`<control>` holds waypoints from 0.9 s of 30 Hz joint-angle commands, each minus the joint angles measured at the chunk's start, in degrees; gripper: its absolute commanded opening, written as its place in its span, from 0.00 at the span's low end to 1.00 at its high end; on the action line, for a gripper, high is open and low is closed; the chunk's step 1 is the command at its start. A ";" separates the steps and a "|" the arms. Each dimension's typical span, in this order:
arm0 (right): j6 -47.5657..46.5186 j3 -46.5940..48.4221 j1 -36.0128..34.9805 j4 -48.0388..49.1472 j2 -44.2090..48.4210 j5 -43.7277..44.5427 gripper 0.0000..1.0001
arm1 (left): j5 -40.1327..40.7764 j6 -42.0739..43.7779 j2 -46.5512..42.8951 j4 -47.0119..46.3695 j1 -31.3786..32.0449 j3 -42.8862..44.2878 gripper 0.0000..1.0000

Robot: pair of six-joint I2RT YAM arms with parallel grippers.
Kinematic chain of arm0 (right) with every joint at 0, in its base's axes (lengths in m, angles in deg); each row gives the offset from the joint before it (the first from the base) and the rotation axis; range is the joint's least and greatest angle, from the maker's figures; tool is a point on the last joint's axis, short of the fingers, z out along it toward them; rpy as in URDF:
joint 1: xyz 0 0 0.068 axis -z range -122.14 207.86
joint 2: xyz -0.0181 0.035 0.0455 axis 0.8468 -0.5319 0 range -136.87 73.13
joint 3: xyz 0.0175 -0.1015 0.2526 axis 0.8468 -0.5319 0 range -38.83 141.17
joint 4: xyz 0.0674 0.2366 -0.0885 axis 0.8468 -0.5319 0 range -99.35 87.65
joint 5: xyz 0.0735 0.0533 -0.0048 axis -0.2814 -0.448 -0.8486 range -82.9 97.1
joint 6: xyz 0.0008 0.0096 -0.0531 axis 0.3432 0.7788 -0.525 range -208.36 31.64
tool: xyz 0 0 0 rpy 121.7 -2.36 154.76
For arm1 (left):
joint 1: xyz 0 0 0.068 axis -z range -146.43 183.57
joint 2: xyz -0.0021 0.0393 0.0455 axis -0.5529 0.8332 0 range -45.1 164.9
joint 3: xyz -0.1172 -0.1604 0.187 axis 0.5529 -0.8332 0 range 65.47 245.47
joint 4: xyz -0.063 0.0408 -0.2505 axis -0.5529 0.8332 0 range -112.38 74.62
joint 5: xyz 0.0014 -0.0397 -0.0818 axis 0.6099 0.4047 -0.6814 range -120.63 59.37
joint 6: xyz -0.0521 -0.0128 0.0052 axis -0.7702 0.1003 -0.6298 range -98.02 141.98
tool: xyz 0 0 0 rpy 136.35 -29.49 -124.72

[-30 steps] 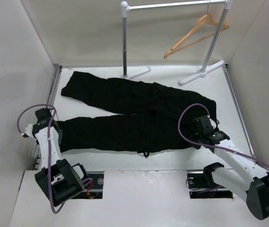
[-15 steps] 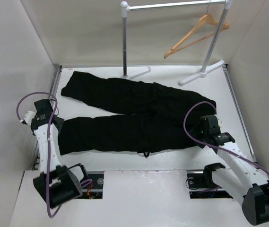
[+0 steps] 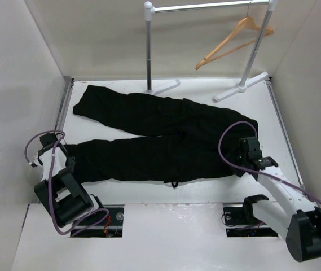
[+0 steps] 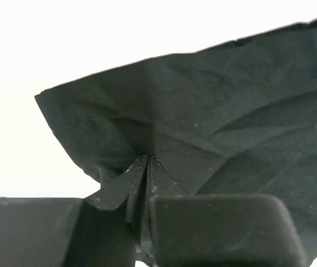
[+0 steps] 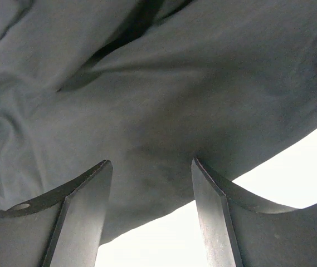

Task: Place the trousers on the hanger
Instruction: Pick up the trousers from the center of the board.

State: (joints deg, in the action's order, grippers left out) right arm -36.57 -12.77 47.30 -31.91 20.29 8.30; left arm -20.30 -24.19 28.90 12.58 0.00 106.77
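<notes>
At trousers (image 3: 166,152) leg hem, left jaws clenched on cloth; right jaws parted, waist edge at tips.

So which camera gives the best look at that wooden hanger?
The top external view: the hanger shows whole, hooked on the rack at the back right. The two wrist views show none of it, only the black trousers, white table and gripper fingers.
</notes>
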 commanded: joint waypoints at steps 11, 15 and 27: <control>1.38 -0.05 9.03 1.26 0.54 -2.33 0.65 | 3.90 -9.29 -15.98 14.86 -3.85 3.06 0.12; 0.33 1.88 8.42 -0.06 1.69 -1.46 0.64 | 4.97 -9.81 -15.03 10.85 4.75 12.30 0.30; -3.54 3.03 6.84 0.64 1.86 -2.33 0.18 | -13.40 -10.25 25.12 -7.70 15.15 39.01 0.46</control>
State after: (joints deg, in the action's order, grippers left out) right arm -38.25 -12.42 54.75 -31.96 22.10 6.37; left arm -28.10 -34.12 49.24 9.04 14.76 140.52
